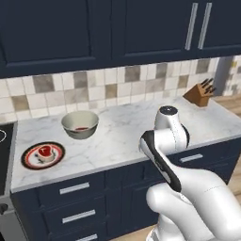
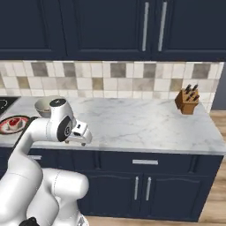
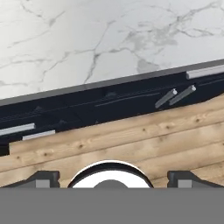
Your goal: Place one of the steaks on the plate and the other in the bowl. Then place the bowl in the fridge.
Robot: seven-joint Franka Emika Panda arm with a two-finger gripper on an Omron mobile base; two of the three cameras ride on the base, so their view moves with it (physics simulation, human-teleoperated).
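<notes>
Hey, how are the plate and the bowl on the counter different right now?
The plate is flat, with a black rim, red ring and white centre; the bowl is deep, cream inside and grey-olive outside. The plate sits near the counter's front edge, the bowl further back towards the tiled wall. The plate's steak lies in full view; the bowl's red piece only peeks over the rim. Both are round and hold meat.

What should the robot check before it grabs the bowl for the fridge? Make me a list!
1. One red raw steak lies on the small black-rimmed round plate: ok.
2. Something red, likely the other steak, sits in the deep cream bowl: ok.
3. Bowl stands upright on the white marble counter, apart from the plate: ok.
4. Claw open, holding nothing: ok.
5. Claw near the bowl: not ok, it looks down at the counter edge and wooden floor.
6. Fridge door open: cannot tell.
</notes>
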